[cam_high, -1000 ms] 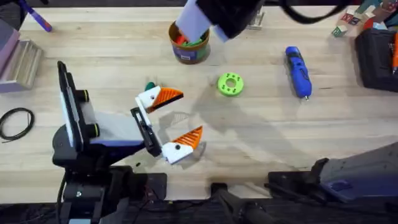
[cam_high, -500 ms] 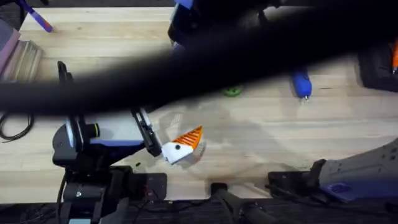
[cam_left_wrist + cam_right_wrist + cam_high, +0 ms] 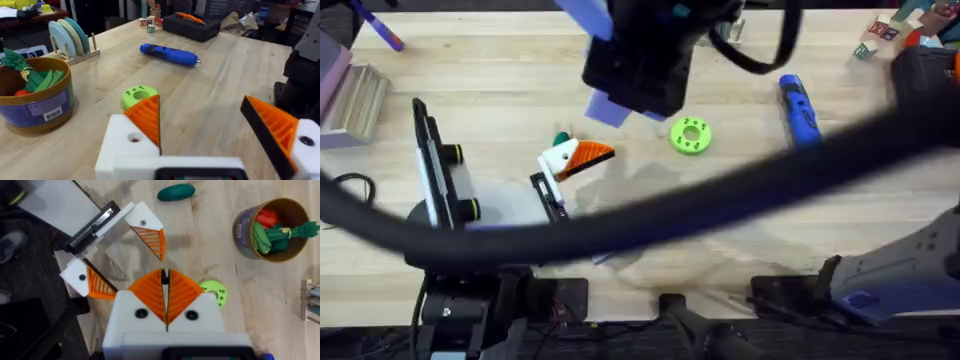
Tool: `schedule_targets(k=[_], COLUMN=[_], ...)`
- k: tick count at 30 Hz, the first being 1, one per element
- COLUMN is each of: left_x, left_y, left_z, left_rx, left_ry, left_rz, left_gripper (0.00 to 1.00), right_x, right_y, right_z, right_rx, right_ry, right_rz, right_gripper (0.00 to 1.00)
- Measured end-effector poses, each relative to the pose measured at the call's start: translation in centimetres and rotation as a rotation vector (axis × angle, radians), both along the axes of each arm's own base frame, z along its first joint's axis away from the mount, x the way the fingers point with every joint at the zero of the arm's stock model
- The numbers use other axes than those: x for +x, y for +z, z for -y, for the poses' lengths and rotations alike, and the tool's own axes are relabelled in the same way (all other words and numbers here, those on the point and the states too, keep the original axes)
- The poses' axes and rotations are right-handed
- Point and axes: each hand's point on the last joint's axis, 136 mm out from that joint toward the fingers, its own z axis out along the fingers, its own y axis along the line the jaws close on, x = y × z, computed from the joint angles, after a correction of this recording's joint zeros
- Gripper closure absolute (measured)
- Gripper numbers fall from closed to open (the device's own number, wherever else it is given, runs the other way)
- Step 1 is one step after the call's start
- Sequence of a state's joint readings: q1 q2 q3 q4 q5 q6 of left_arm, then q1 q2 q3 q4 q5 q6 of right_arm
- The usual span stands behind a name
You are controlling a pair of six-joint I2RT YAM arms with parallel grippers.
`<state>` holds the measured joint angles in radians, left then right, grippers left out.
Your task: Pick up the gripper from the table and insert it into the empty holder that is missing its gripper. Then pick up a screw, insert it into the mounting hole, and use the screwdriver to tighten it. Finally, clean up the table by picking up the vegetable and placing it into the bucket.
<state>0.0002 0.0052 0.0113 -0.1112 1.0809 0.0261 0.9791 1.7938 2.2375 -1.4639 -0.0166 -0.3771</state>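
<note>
Right wrist view: bucket [image 3: 272, 230] holds vegetables; overhead: arm covers it.

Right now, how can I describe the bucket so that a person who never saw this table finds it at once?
Start from the wooden table. Near the rack of pastel plates stands the bucket: small and round, with a brown-gold rim, a blue-purple side and a white label. Unlike the flat green disc beside it, it is a deep cup and holds toy vegetables.
</note>
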Motion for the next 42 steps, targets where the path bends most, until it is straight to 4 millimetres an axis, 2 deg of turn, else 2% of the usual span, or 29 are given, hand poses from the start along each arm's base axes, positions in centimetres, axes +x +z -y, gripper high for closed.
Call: schedule_targets(k=[13, 28, 42], left_x=[0.0, 0.0, 0.0], left_y=[0.0, 0.0, 0.0], left_z=[0.0, 0.0, 0.0], left_rx=[0.000, 0.000, 0.000], left_ry=[0.000, 0.000, 0.000], left_rz=[0.000, 0.000, 0.000], left_gripper=[0.015, 0.015, 0.015], right_x=[1.1, 1.1, -0.6], right_y=[-1.9, -1.9, -0.9], right_z=[-1.6, -1.7, -5.0], right_rx=[-0.024, -0.025, 0.001], right_ry=[0.012, 0.026, 0.307], right_rz=[-0.009, -0.002, 0.147], right_gripper=[0.995, 0.995, 0.995])
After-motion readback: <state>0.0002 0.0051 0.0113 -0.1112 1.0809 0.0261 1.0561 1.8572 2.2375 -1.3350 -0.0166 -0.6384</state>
